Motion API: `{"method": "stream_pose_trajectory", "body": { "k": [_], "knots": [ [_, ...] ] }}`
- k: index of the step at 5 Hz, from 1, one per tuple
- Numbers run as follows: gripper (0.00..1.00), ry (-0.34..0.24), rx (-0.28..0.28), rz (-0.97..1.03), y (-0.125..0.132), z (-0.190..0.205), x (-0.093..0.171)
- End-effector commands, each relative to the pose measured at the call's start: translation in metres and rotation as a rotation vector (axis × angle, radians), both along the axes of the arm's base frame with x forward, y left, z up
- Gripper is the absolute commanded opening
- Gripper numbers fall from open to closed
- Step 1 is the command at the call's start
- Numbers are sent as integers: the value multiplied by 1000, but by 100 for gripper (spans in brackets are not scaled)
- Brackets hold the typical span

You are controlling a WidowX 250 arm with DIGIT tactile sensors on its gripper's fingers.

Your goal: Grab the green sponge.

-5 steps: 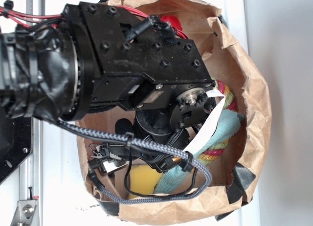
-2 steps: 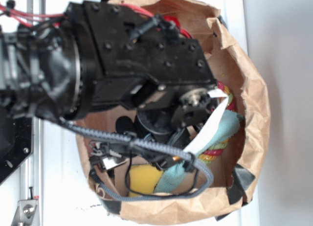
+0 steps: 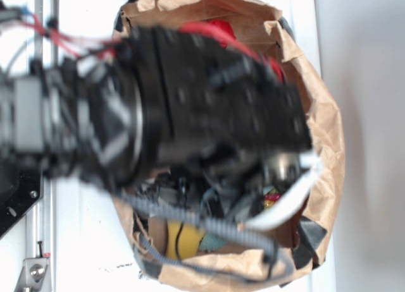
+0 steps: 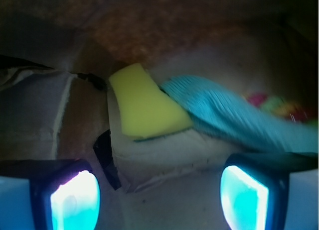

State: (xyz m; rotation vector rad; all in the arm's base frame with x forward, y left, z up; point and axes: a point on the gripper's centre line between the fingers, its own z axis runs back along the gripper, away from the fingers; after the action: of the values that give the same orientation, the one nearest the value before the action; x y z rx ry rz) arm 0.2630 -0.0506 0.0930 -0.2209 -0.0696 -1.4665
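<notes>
Claw (image 4: 159,195) spread open, both glowing cyan fingertips (image 4: 75,200) at the bottom corners of the wrist view with nothing between them. Green sponge (image 4: 144,103), showing yellow, lies ahead of the claw on the brown paper bag (image 3: 329,146) floor, apart from both fingertips. Teal cloth (image 4: 224,115) touches the sponge's right edge and runs off to the right. Exterior view: blurred black arm (image 3: 209,109) fills the bag mouth, sponge peeks out yellow near the bag's lower rim.
</notes>
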Motion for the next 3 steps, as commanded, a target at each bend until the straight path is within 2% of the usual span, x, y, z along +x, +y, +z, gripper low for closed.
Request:
{"method": "stream_pose_trajectory", "body": {
  "k": [1, 2, 3],
  "knots": [
    [100, -23, 71, -84, 13, -9, 2],
    [100, -2, 69, -98, 17, -19, -1],
    [100, -23, 23, -182, 0, -20, -8]
  ]
}}
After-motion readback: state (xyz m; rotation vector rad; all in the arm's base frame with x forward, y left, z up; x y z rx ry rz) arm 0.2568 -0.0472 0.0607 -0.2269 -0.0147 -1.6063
